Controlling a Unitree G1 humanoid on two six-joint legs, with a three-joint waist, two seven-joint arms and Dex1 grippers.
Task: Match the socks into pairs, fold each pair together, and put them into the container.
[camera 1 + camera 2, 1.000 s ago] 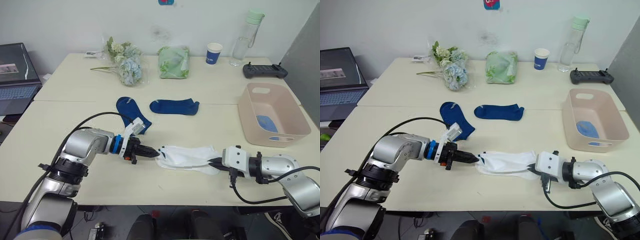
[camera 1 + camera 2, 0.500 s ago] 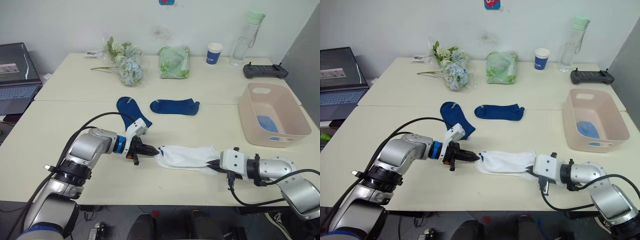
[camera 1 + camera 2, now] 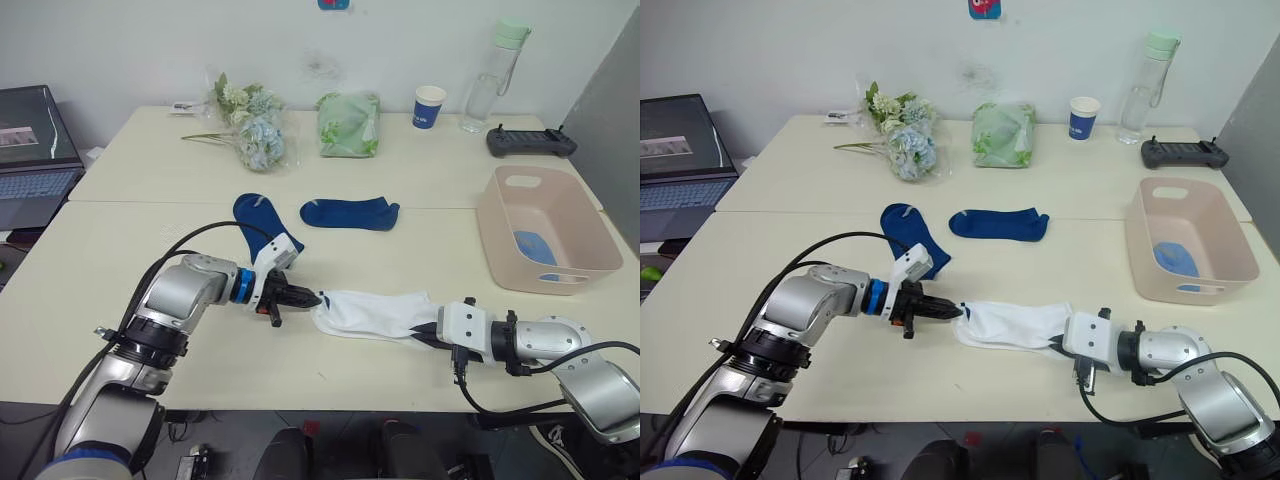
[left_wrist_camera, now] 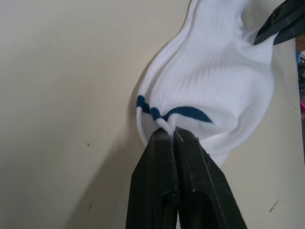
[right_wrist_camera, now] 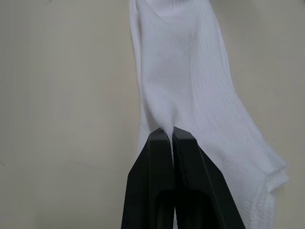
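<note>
While stretched between them, white socks (image 3: 372, 313) pinched at opposite ends, left pincer (image 3: 314, 298) and right pincer (image 3: 424, 334) both clenched on fabric

Both arms are silver-grey metal with rounded joint housings and black rings. A blue band circles the wrist behind the left claw (image 3: 305, 298), and a white block sits on top of that wrist. The right claw (image 3: 428, 335) follows a white boxy wrist. Black cables loop along each arm. The fingers (image 4: 164, 191) are plain black wedges.
</note>
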